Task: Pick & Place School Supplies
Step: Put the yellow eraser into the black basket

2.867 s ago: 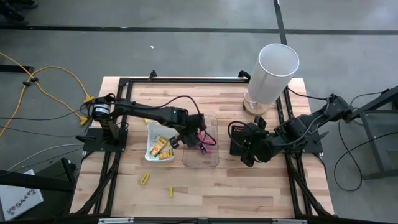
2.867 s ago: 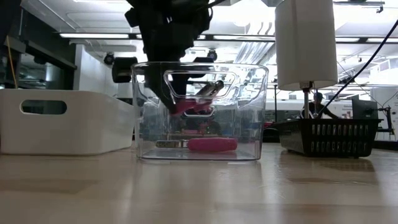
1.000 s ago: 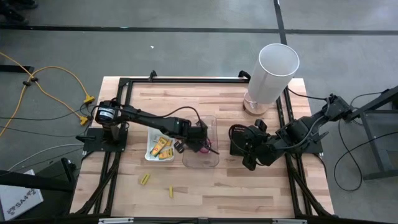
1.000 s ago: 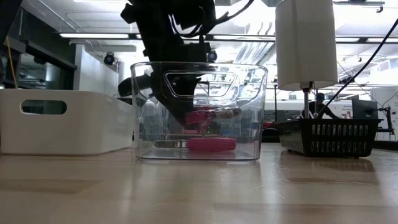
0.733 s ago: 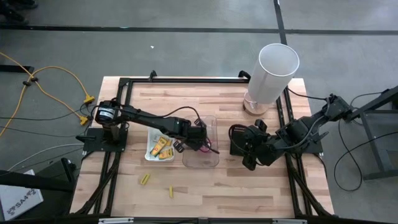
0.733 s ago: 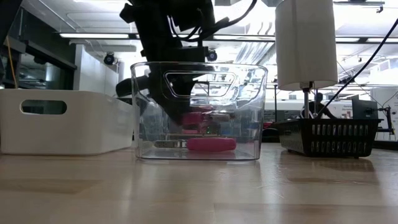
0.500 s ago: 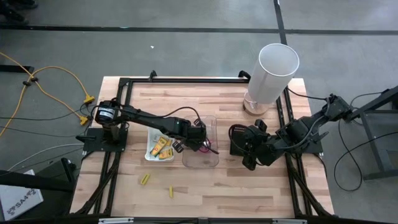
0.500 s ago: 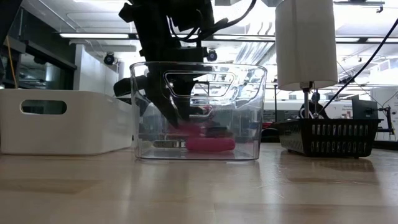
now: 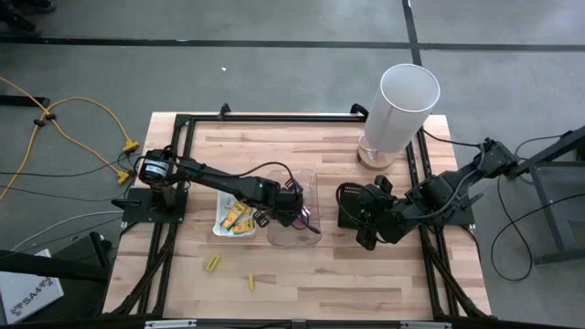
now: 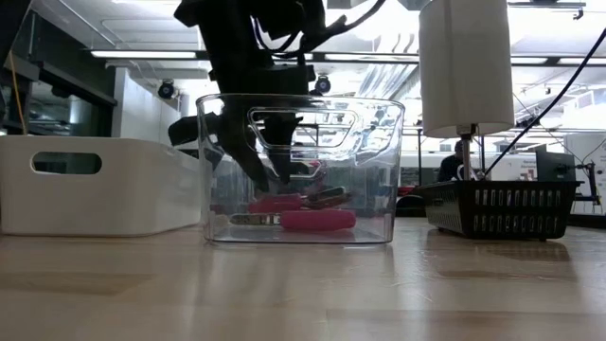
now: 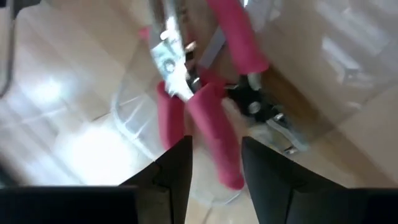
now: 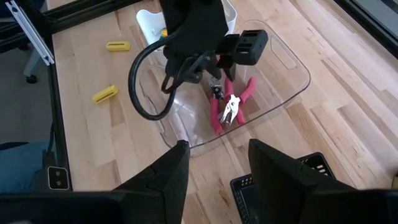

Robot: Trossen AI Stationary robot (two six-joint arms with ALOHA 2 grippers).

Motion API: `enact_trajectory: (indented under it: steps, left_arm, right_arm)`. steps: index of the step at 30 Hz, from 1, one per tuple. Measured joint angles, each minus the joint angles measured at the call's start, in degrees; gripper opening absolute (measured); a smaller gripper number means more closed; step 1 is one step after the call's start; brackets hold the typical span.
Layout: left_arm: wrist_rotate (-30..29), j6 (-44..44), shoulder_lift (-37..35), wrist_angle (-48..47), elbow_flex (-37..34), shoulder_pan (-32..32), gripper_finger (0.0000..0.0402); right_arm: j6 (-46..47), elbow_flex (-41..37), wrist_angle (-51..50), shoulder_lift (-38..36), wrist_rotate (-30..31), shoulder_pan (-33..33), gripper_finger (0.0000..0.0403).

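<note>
Hiding 2 pliers (image 12: 227, 107), apparently: left claw (image 10: 268, 175).

We saw a clear tray (image 9: 294, 239) mid-worktop (image 9: 274, 146), a white tray (image 9: 222, 209) just beside it, a tall white cylinder (image 9: 400, 110) at the far edge, and a black basket (image 10: 500, 210) off right.

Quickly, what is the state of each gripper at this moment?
Left gripper: open, holding nothing, inside the clear tray above the pink-handled pliers.
Right gripper: open, empty, waiting beside the tray.
</note>
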Motion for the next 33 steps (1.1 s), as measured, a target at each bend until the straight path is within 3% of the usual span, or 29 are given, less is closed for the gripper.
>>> enact_trajectory:
  steps: [10, 16, 21, 26, 33]
  left_arm:
    - [-11.83, -0.62, 0.0, -0.44, 4.36, -1.85, 0.0131]
    - [-15.96, -2.94, -0.02, -4.52, 7.26, -5.0, 0.0114]
    - [-15.91, -5.63, -0.17, -9.54, 9.09, -7.14, 0.0094]
    - [-9.77, -16.26, -3.99, -13.17, 9.63, -7.17, 0.0081]
    - [6.28, -26.38, -15.14, -15.36, 9.68, -2.59, 0.0058]
  right_arm:
    - [0.0, 0.0, 0.01, 0.0, -0.02, 0.0, 0.0158]
    - [0.0, 0.0, 0.01, 0.0, -0.24, -0.01, 0.0158]
    - [-0.04, 0.0, 0.01, 0.0, -0.24, 0.0, 0.0158]
    - [-0.09, 0.0, -0.03, 0.0, -0.24, -0.01, 0.0158]
    - [-0.02, 0.0, -2.14, 0.0, -0.22, 0.0, 0.0158]
